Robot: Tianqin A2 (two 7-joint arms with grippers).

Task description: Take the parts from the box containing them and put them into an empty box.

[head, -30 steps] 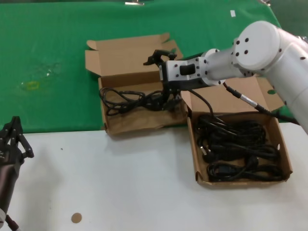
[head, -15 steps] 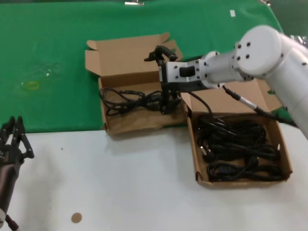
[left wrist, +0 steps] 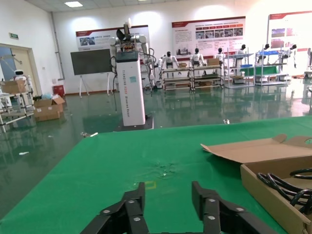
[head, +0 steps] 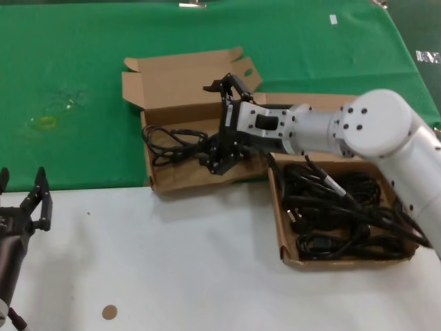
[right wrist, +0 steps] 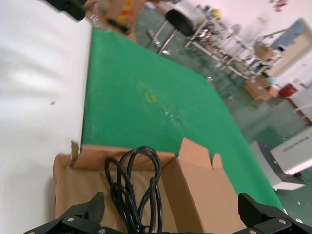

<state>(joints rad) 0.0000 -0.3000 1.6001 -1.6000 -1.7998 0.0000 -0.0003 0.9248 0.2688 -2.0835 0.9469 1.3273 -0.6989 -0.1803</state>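
Note:
The empty box (head: 200, 178), the smaller tray on the left, holds one black cable bundle (head: 172, 141) lying flat on its floor. My right gripper (head: 215, 157) hovers low over that tray's right half, open, with nothing between its fingers. In the right wrist view the cable bundle (right wrist: 131, 185) lies under the widely spread right gripper (right wrist: 170, 202). The box containing them (head: 344, 256), the larger tray on the right, is full of coiled black cables (head: 337, 207). My left gripper (head: 24, 207) waits open at the table's front left; the left wrist view shows the left gripper (left wrist: 168, 195) empty.
A green cloth (head: 83, 62) covers the table's far half; the near half is white (head: 207, 276). A small brown disc (head: 109, 312) lies near the front edge. A crumpled clear scrap (head: 52, 114) sits on the cloth at left. Both lids stand open behind the trays.
My right gripper has moved left over the smaller tray and turned at the wrist. The cable stays in the tray. My left gripper has opened slightly.

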